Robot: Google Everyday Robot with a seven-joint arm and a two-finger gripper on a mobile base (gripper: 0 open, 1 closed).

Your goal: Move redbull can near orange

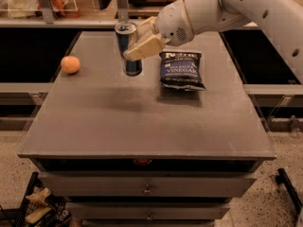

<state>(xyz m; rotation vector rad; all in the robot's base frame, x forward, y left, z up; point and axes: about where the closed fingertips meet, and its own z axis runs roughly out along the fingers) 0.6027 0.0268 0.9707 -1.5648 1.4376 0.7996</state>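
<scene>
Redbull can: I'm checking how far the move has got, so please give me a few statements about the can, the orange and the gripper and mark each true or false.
1. The gripper is shut on the redbull can. True.
2. The redbull can touches the orange. False: they are apart, with bare table between them.
3. The chip bag lies between the can and the orange. False: the can is between the bag and the orange.
4. The orange rests on the table close to one edge. True.
5. The can lies on its side. False: it is held upright, silver top upward.
</scene>
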